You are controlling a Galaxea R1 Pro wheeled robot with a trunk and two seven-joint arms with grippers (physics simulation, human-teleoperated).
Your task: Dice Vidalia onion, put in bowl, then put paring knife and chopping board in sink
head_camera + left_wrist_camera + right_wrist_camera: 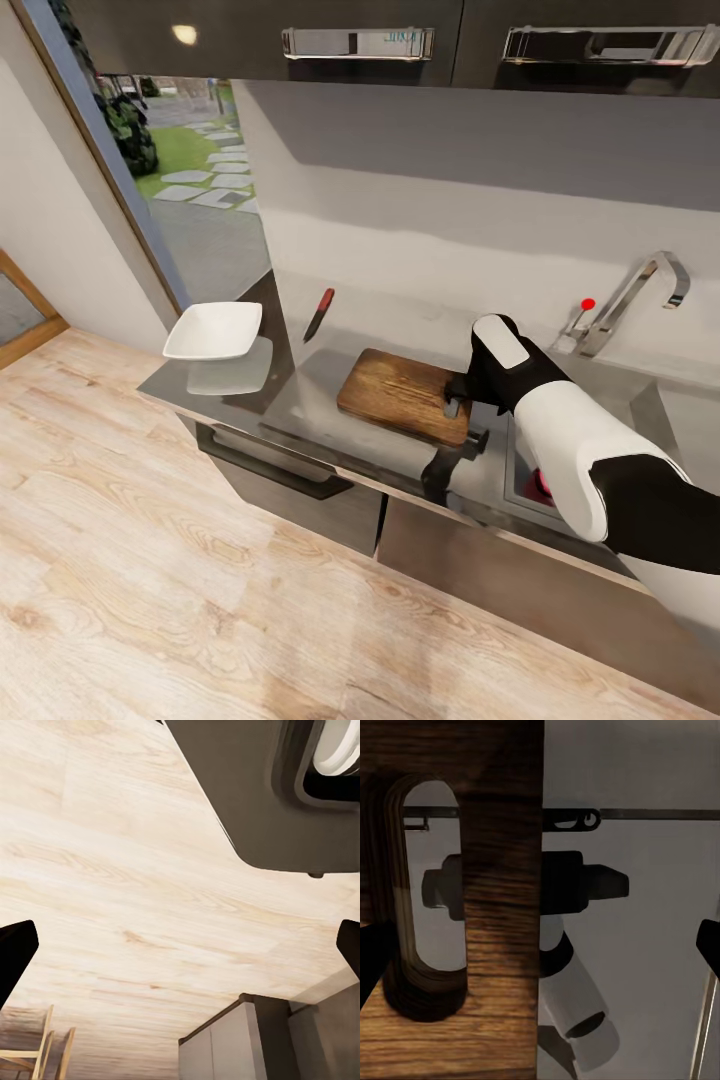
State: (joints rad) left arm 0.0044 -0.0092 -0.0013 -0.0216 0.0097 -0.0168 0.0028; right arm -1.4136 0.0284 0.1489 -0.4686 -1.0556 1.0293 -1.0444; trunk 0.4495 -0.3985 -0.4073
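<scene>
Brown chopping board (405,396) right below my right claw (540,945), spread wide over its slot end; next, close on it.

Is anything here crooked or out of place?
Mostly tidy, but the chopping board lies askew on the countertop, and the paring knife lies apart from it by the wall. The right claw hovers at the board's handle end.

Chopping boards: we count one (405,395), directly beneath the right gripper (455,400).
Paring knives: we count one (318,314), beyond the board from the gripper.
Bowls: we count one (213,331), well apart from the gripper.
Taps: we count one (640,290).
Cabinet handles overhead: we count two (358,43).
</scene>
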